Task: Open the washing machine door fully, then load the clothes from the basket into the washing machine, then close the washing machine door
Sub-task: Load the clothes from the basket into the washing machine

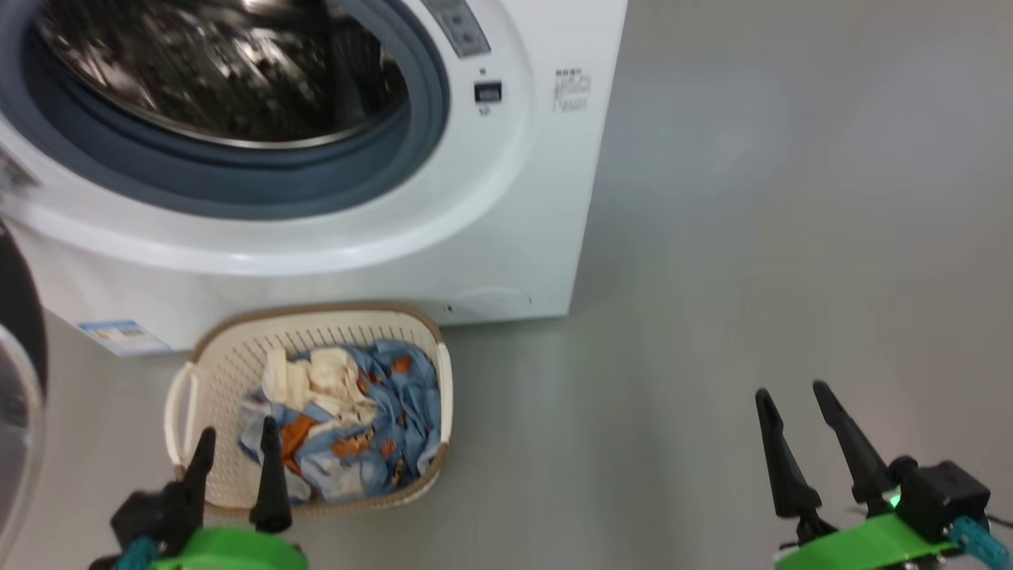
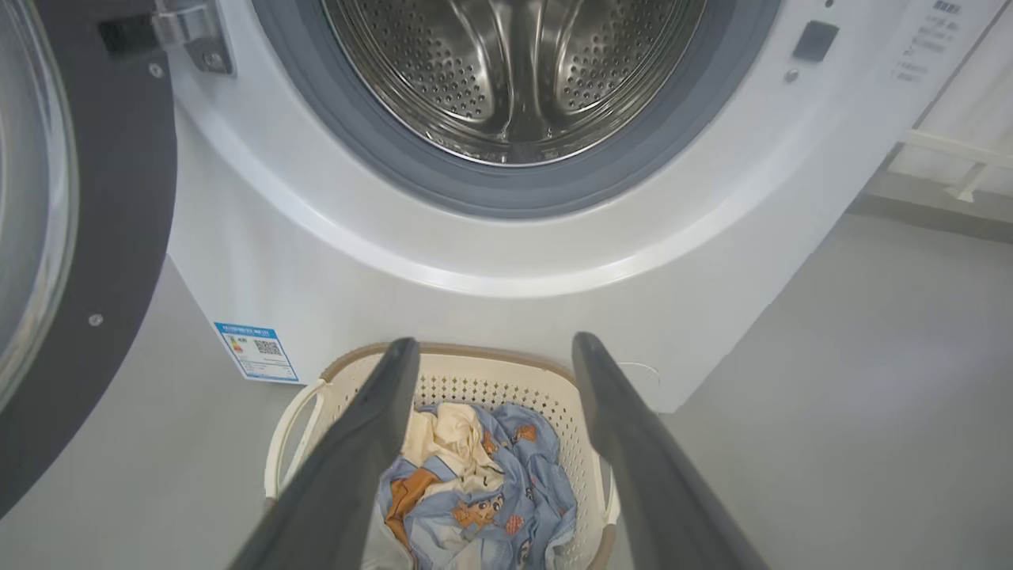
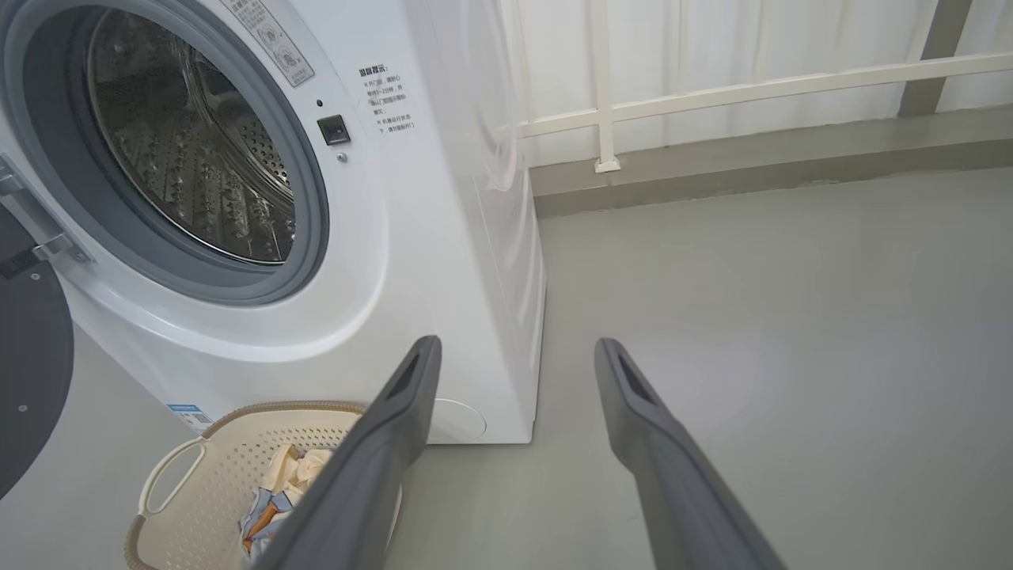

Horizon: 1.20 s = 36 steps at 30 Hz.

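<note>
The white washing machine (image 1: pixel 491 229) stands with its steel drum (image 2: pixel 514 71) exposed and nothing inside. Its black-rimmed glass door (image 2: pixel 87 261) is swung out to the left, also seen at the head view's left edge as the door (image 1: pixel 16 372). On the floor before the machine sits the cream basket (image 1: pixel 229 364), holding blue printed and cream clothes (image 1: pixel 356 427). My left gripper (image 1: pixel 237 439) hangs open just in front of the basket's near rim, holding nothing. My right gripper (image 1: pixel 791 392) is open over bare floor, well right of the basket (image 3: pixel 206 467).
Grey floor (image 1: pixel 752 237) stretches to the right of the machine. A white railing (image 3: pixel 712 87) and a low ledge run along the wall behind. A blue label (image 2: pixel 257 352) is stuck low on the machine's front.
</note>
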### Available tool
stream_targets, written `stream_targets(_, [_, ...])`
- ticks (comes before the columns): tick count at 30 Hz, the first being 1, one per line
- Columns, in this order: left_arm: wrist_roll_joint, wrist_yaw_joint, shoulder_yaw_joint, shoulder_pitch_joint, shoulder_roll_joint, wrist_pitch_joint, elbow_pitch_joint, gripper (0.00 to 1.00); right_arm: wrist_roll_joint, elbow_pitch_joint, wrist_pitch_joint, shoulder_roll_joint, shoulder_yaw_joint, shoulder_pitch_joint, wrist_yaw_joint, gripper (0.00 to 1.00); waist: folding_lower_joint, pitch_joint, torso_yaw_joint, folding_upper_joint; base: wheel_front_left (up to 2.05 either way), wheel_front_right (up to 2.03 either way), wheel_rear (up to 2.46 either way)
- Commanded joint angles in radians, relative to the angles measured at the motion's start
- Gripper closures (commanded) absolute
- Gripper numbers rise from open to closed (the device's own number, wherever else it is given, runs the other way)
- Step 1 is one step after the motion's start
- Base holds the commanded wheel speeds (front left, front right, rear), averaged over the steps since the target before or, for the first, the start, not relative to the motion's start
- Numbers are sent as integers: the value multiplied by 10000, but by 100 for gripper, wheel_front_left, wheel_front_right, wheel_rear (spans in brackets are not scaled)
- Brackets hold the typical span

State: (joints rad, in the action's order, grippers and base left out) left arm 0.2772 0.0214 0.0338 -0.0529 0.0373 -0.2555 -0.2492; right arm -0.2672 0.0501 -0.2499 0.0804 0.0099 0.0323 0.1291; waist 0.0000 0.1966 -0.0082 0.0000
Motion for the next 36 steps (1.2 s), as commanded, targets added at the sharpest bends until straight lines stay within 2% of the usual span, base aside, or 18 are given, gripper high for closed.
stream_targets(1, [192,-66,-234,-572,129,-63,-174,0,-253,-267,-118,37,294,-422,16,0,0,1154,-293,0,0,0,0])
stream_targets(7, [315,107,-190,-2355,397,376,-1700,0,-456,-285,-118,52,614,-1176,16,0,0,2633,-612,0,0,0,0])
stream_targets(14, [459,446,-80,-4034,1039,1625,-3207,0,-644,-275,-118,70,902,-1977,16,0,0,3910,-1012,0,0,0,0])
stream_targets(26, [858,878,195,-5738,1602,2819,-5448,0,-864,-283,-118,136,1253,-2680,16,0,0,4885,-1469,0,0,0,0])
stream_targets(36, [1163,1010,288,-6679,2139,3380,-6850,0,-1012,-361,-118,203,1436,-2898,16,0,0,5677,-1953,0,0,0,0])
